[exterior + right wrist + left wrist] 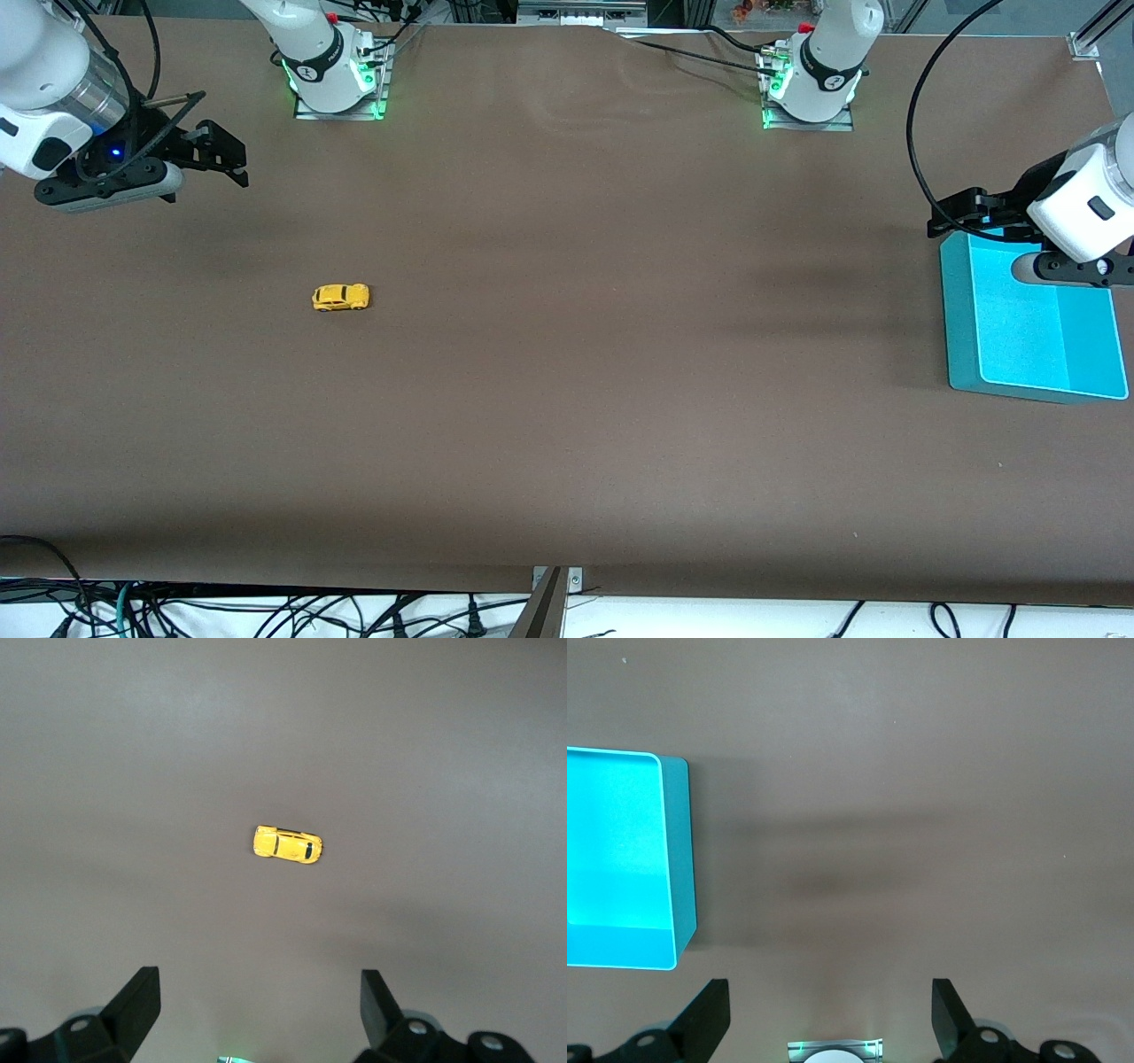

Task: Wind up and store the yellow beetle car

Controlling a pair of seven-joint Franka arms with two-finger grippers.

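Note:
The yellow beetle car (pixel 340 298) stands on its wheels on the brown table, toward the right arm's end. It also shows in the right wrist view as a small yellow car (pixel 286 843) well clear of the fingers. My right gripper (pixel 229 158) (pixel 259 981) hangs open and empty in the air over bare table near that end, apart from the car. My left gripper (pixel 961 217) (pixel 830 992) is up in the air beside a corner of the cyan tray, open with nothing between its fingers.
A cyan tray (pixel 957 319) (pixel 680 850) with nothing in it lies at the left arm's end of the table. The two arm bases (pixel 337 80) (pixel 811 89) stand along the table edge farthest from the front camera. Cables hang below the near edge.

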